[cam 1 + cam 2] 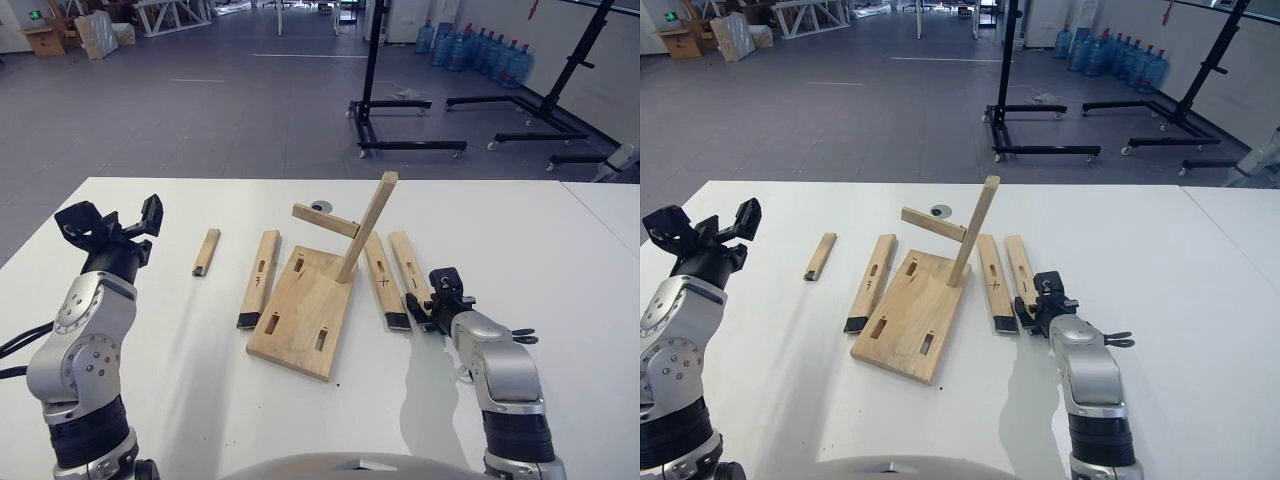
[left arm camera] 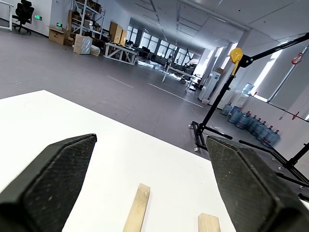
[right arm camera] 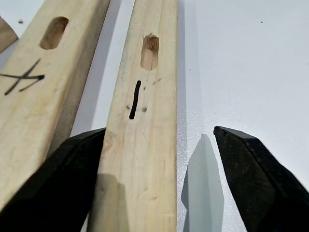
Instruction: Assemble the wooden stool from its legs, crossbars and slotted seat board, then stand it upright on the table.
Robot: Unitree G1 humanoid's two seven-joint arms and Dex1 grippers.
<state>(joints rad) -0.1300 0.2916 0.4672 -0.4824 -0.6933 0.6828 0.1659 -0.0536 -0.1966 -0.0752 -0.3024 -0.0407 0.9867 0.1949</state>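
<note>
Counter: white, and it carries all the stool parts.

Seat board: pale wood, lying flat at the middle of the counter and skewed to its edges. I count three open slots. At the far right corner stands one upright leg, tilted to the right rather than plumb. A joined crossbar juts from its upper half toward the left, with its free end in the air.

Loose legs, all flat on the counter:
- left leg, just beside the board's left edge, with a dark near end
- middle leg, just right of the board, with a dark near end
- right leg, beside the middle leg

Short crossbar: lying apart, farther left.

Left gripper: raised over the counter's left side, jaws wide apart and holding nothing. Its wrist view looks between them at the ends of the short crossbar and the left leg, with counter edge and floor beyond.

Right gripper: low at the near end of the right leg, jaws apart and the leg lying between them. I cannot tell whether they touch it.

The head views give the layout. The right wrist view adds fine detail: an oval mortise in each of the two legs, a penned cross on the middle leg and a short penned stroke on the right leg.

Small round grey object: on the counter behind the upright leg.
</note>
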